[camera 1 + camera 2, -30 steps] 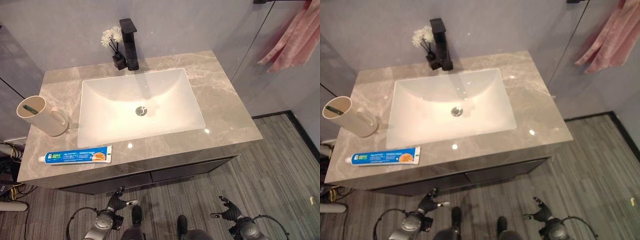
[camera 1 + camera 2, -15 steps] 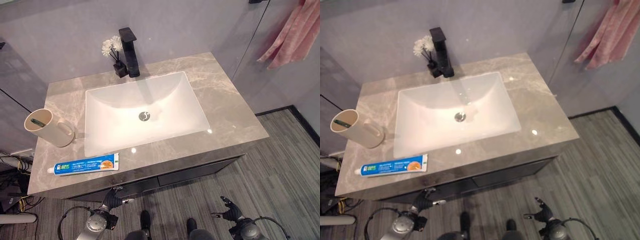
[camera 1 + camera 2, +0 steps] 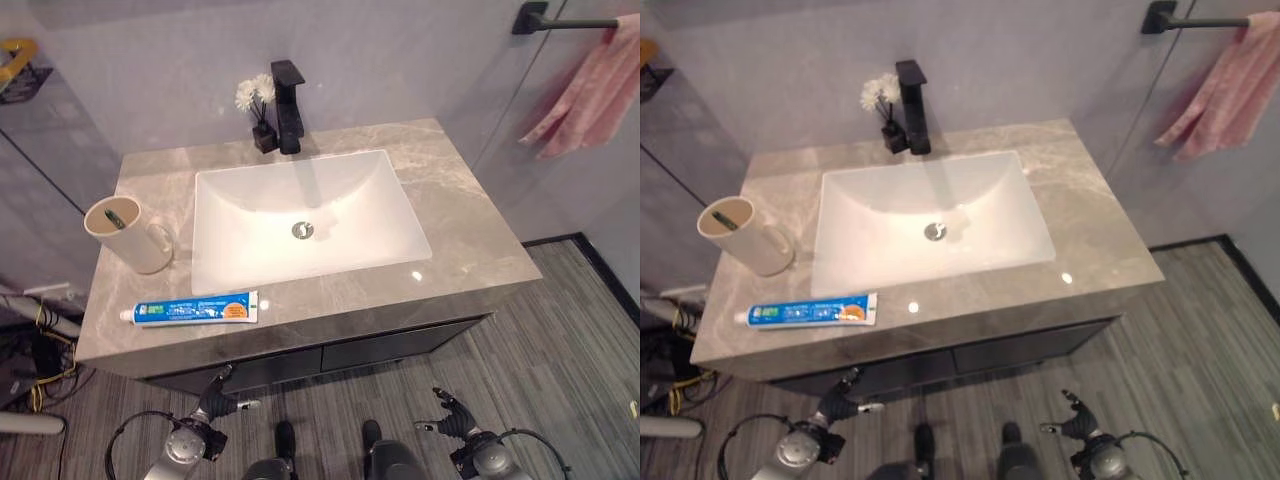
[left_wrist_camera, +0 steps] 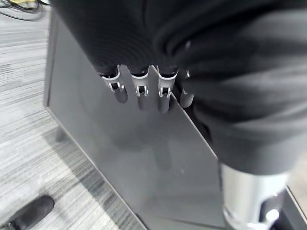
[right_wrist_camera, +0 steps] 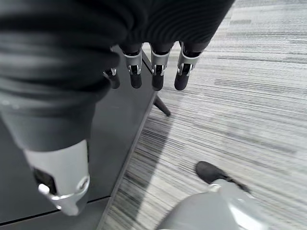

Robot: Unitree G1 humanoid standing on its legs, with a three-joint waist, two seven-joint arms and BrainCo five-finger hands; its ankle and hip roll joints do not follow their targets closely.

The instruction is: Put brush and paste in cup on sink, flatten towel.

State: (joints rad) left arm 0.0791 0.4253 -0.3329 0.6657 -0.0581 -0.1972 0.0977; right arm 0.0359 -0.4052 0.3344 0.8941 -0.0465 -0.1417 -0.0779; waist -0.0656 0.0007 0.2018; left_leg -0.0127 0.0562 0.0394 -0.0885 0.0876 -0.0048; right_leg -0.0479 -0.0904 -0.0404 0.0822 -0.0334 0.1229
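Both hands low before the surface (image 3: 470, 240) edge (left hand (image 3: 215, 403), right hand (image 3: 447, 413)), fingers relaxed, holding nothing, toothpaste (image 3: 190, 310) beyond the left fingers near that edge, cup (image 3: 128, 234) farther back.

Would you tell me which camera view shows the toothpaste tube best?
The left eye view: the toothpaste tube lies whole and unobstructed on the counter's front edge. The right eye view shows it equally complete; both wrist views face the dark cabinet front and floor instead.
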